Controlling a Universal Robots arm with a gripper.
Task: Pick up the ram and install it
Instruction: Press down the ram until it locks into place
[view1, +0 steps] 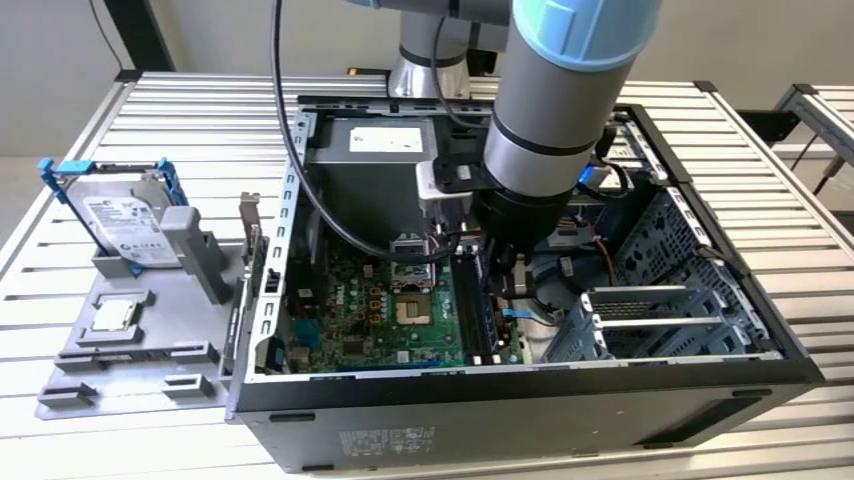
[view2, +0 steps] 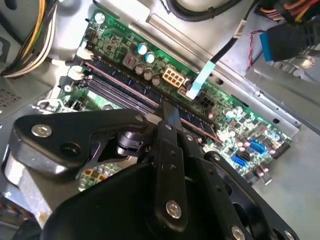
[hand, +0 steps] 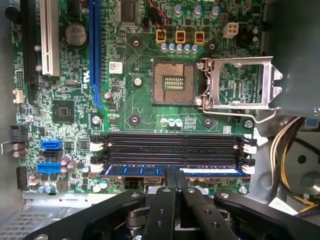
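The pincer (hand: 174, 176) has its two fingers pressed together on the ram (hand: 175, 171), gripping it at the middle. The ram lies along the memory slot (hand: 172, 159) nearest to the pincer, at the edge of the motherboard (hand: 125, 110). Just beyond it run the other black slots, parallel and vacant. Farther from the pincer is the open processor socket (hand: 173, 80) with its metal frame lifted. In the exterior view, the arm reaches down into the computer case (view1: 534, 420), and a hard drive (view1: 127, 225) stands on the tabletop (view1: 200, 110) well apart.

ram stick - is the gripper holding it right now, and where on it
Yes. The gripper pinches the ram at mid-length on its upper edge, with the stick sitting in the motherboard's last slot.
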